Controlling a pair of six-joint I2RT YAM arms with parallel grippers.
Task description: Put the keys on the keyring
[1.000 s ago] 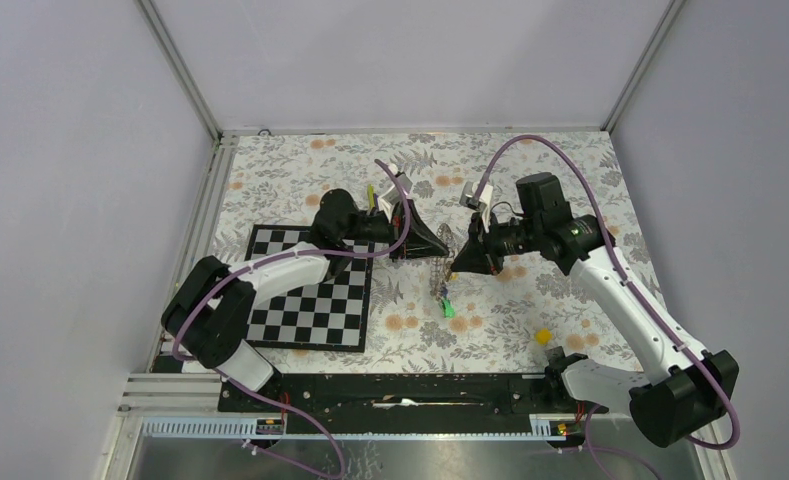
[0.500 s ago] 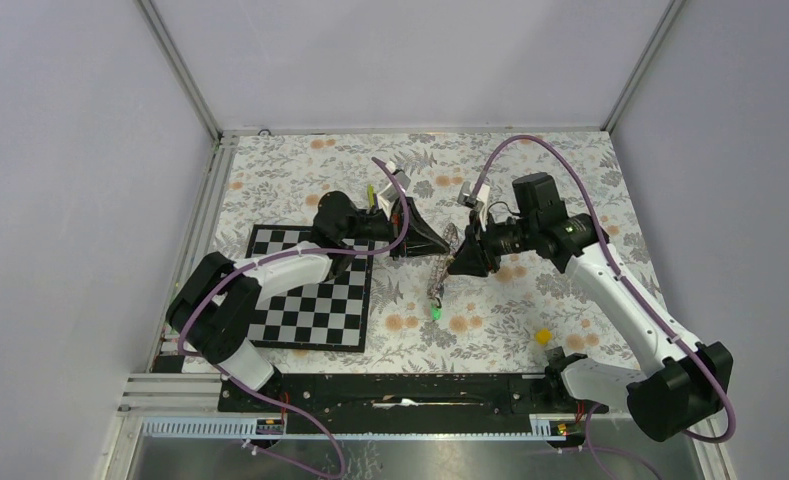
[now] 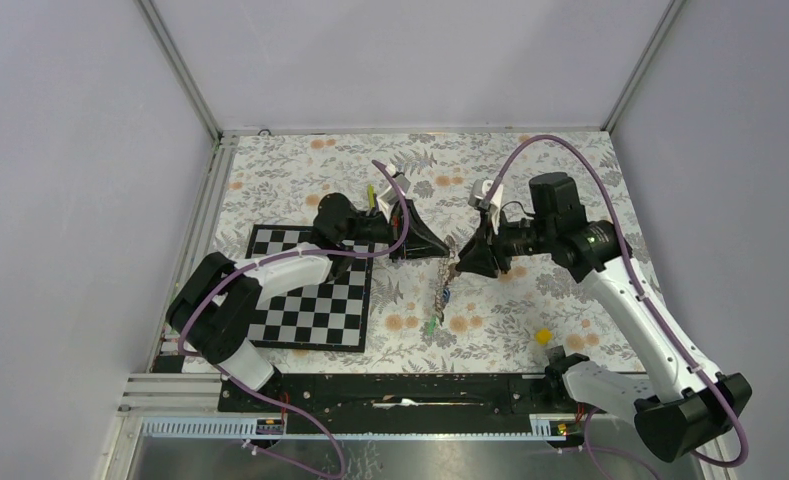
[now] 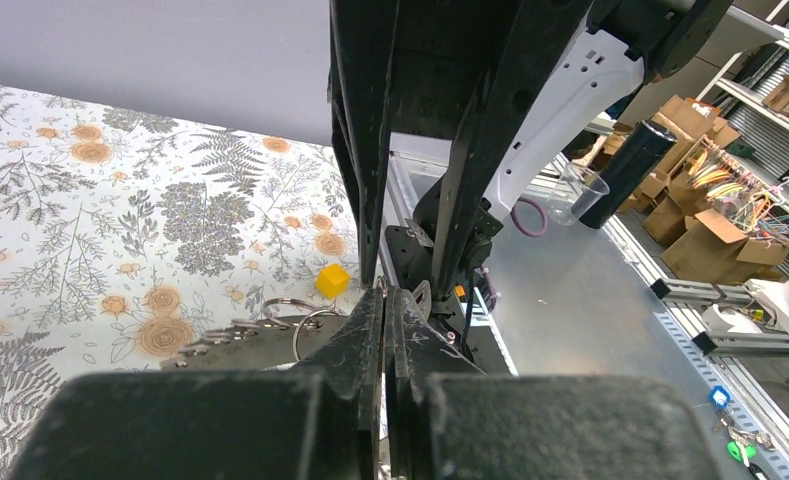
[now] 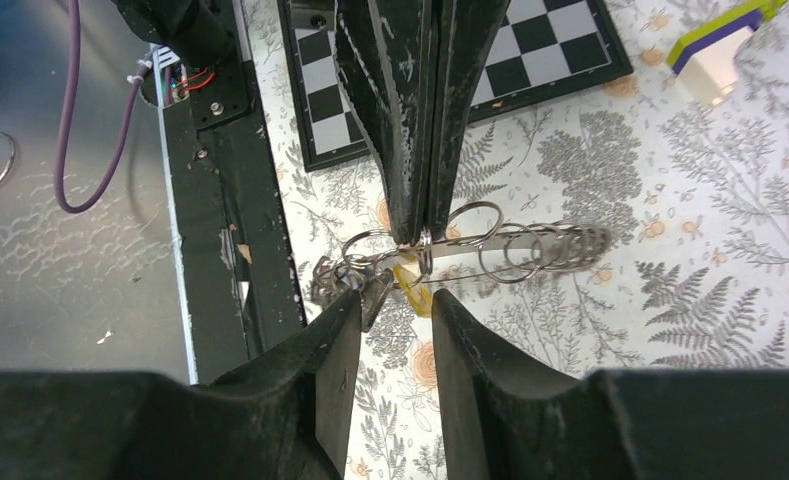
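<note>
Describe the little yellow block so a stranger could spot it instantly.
Find the floral table cover, then its near edge by the right arm's base. The yellow cube lies there alone, well right of the checkerboard and the keyring; it is the only plain yellow block.

No legible text, label or number anywhere

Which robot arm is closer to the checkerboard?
Left. The left arm reaches over the far edge of the checkerboard. The right arm is off to the board's right, on the other side of the hanging keyring.
</note>
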